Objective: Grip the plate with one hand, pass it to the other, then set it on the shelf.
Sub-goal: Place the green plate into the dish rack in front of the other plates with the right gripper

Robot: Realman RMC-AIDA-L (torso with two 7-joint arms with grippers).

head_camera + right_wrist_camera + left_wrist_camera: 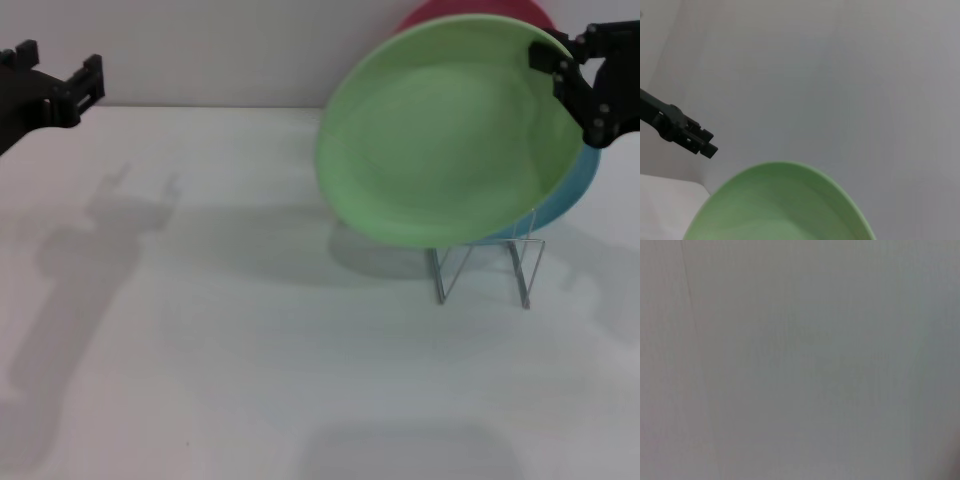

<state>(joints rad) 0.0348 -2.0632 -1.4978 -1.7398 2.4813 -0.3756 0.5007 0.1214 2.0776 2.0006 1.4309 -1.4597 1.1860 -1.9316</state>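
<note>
Surface: matte white table (250, 330), plain wall behind | round green plate (450, 130) clamped at rim by right gripper (572, 75), above wire shelf (485, 265) | left gripper (70, 85) raised far left, released.

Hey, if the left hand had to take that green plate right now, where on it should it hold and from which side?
Probably the green plate's bare rim on the robot's left side, approached from the left. The plate stands tilted on edge above the wire rack; the right hand already pinches the opposite rim, and the left hand hangs off to the left.

Light green plate (450, 130), tilted, over wire shelf (485, 265)
</note>
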